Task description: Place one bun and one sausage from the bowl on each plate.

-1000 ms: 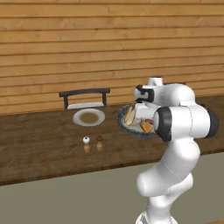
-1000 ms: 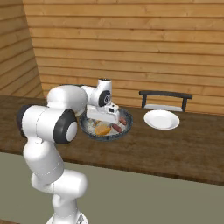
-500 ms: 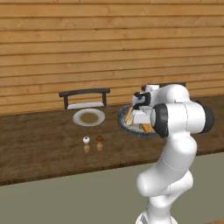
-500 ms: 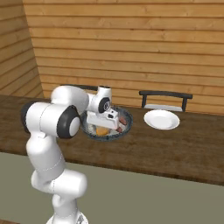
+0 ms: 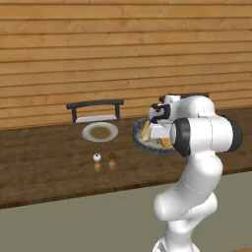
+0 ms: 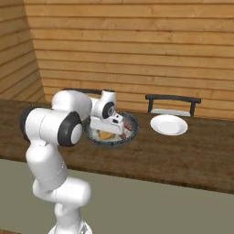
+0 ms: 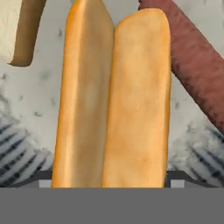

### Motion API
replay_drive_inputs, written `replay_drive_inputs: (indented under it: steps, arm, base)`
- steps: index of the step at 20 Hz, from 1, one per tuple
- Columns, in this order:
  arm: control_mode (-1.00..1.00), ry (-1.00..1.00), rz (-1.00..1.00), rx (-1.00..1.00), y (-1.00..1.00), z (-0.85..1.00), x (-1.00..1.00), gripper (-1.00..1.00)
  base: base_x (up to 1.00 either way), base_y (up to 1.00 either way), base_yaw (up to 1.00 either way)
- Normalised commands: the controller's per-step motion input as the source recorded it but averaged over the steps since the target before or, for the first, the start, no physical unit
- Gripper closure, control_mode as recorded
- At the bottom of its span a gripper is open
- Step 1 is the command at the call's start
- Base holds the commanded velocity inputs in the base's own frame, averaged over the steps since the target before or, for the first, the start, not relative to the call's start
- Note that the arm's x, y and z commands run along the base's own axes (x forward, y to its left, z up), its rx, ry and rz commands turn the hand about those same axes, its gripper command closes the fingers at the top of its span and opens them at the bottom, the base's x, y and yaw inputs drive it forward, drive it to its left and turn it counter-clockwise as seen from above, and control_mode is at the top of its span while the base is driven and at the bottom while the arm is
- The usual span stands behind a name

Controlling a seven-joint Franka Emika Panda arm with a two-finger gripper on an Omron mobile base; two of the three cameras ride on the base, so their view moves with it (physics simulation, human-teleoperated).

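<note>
The dark grey bowl (image 5: pixel 139 139) (image 6: pixel 130 135) sits on the wooden counter with my hand lowered into it. Up close, a golden split bun (image 7: pixel 113 100) lies lengthwise on the speckled bowl floor (image 7: pixel 30 92). My gripper (image 7: pixel 109 181) (image 5: pixel 152 132) (image 6: pixel 118 132) is open, one fingertip at each side of the bun's near end. A reddish-brown sausage (image 7: pixel 197 74) (image 6: pixel 127 125) lies right beside it, and a second bun (image 7: pixel 19 30) lies at the upper left. One white plate (image 5: pixel 100 132) is left of the bowl, the other plate (image 6: pixel 169 124) right of it.
A dark chair (image 5: pixel 95 106) stands behind the left plate and another chair (image 6: pixel 173 99) behind the right one. Two small shakers (image 5: pixel 104 158) stand in front of the left plate. A wooden plank wall closes the back of the counter.
The hand has come down lower into the bowl, closer to the bun. The bowl, plates and food have stayed where they were.
</note>
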Motion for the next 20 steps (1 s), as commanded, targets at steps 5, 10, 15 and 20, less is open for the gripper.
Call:
replay_drive_inputs:
  steps: [5,10,15,20]
  arm:
    - [-1.00,-0.37,0.03,0.00,0.54,1.00,-0.46,1.00]
    - [-1.00,-0.29,0.07,0.00,1.00,0.84,-0.09,1.00]
    - [-1.00,-0.15,0.00,0.00,1.00,0.19,0.40,1.00]
    - [-1.00,-0.02,0.00,0.00,0.47,-0.07,0.35,1.00]
  base:
    - [0.00,0.00,0.00]
    - [0.00,0.00,0.00]
    - [0.00,0.00,0.00]
    - [0.00,0.00,0.00]
